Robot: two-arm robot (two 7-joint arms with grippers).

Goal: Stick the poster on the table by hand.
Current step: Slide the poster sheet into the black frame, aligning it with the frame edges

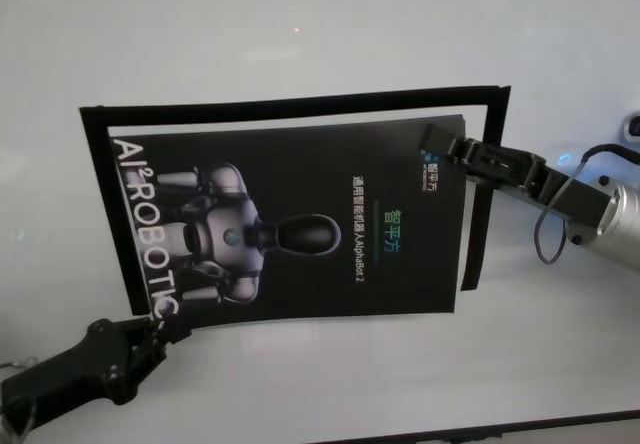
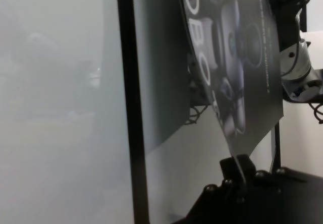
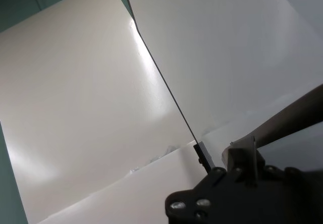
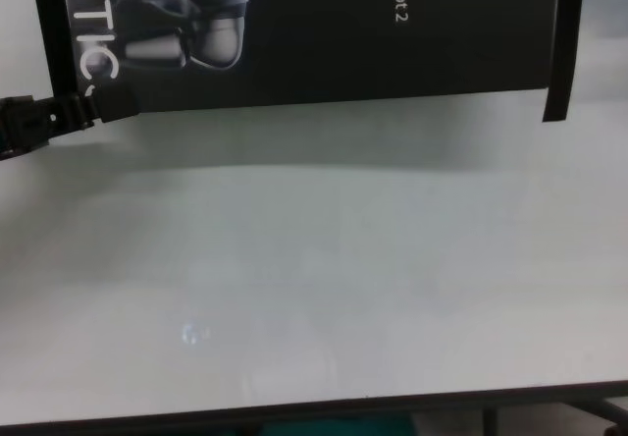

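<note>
A matte black left gripper point(image 1: 158, 332) is seen at the lower left of the head view, bolted with dark round screws. At the right edge, a black right gripper point(image 1: 440, 149) is joined to a ribbed silver wrist, around which a thin grey cable is looped.

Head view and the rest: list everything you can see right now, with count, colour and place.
poster: one, glossy black with white lettering and a silver-grey robot image, mid-table, held at two opposite corners.
tape strips: black, narrow, running along the poster's far, left and right sides.
table: one, white-grey, under everything.
left pincer: black, shut on the poster's near left corner.
right pincer: black with a silver wrist, shut on the poster's far right corner.
</note>
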